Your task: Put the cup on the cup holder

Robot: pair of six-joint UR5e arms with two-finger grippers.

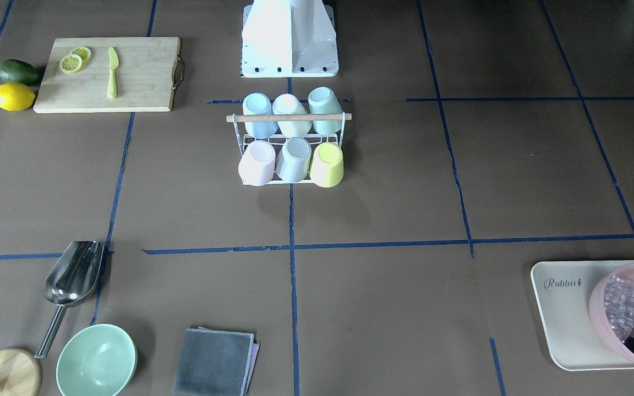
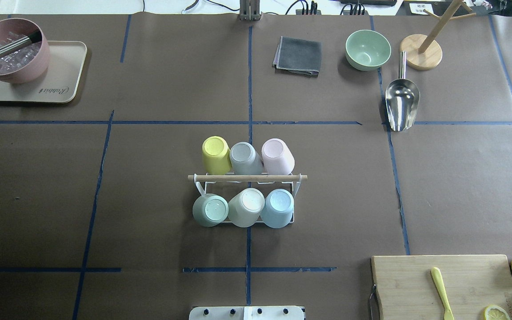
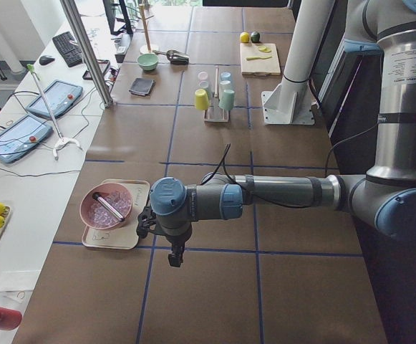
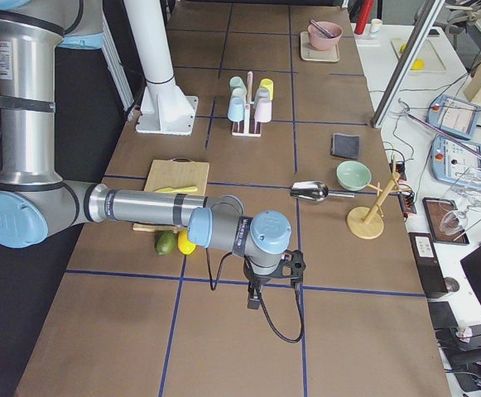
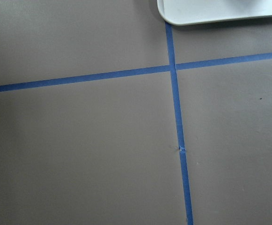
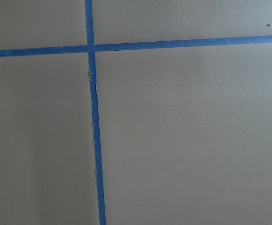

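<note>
- From the front-facing view we see the cup holder mid-table, just before the robot's base, all six prongs filled: blue cup, cream cup and mint cup on the base side, pink cup, grey cup and yellow cup on the other. No fingers show here.
- From overhead we find the same rack, its wooden rod lying between the two rows of three, every cup mouth-down on a prong. Neither gripper enters this view.
- In the left side view our left gripper hangs over bare table beside the beige tray with its pink bowl; the rack is well apart from it, far up the table. Its fingers stand wide open.
- In the right side view our right gripper hangs near the lemon and avocado, the rack again well apart. Its fingers are wide open too.
- The wrist views show only brown paper, blue tape and, in the left one, a corner of the tray, no fingers.
</note>
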